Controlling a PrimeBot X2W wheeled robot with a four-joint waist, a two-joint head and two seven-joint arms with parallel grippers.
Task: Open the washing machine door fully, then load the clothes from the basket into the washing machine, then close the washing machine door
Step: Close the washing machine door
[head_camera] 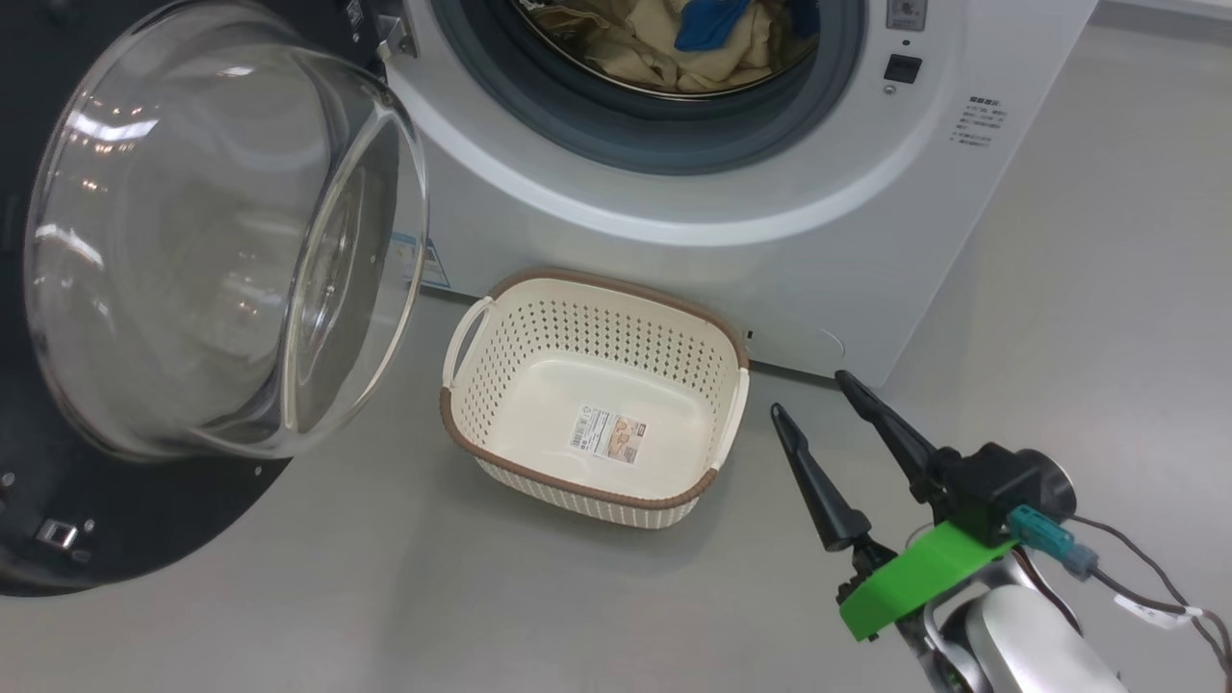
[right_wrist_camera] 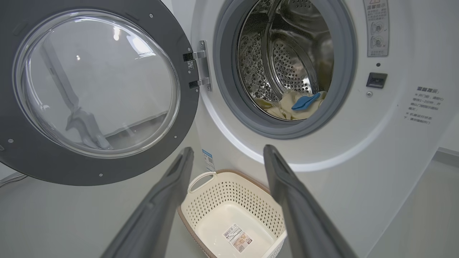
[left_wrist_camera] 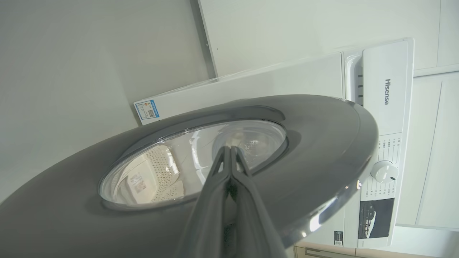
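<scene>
The right gripper [head_camera: 810,395] is held wide apart, empty; the left gripper [left_wrist_camera: 229,147] is closed tight, perhaps touching the door [left_wrist_camera: 322,136].

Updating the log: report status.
Left gripper shut at round black-rimmed glass door, open. Right gripper open, empty. Pale yellow clothes in metal drum; cream perforated basket empty. Nothing blocking.

clothes [head_camera: 664,38] in drum | basket [head_camera: 500,385] before machine (door [head_camera: 221,250] left)

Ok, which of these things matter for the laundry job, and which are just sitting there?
For the job: washing machine, door, clothes, basket.
Not needed: control dial, blue sticker, warning label.
</scene>
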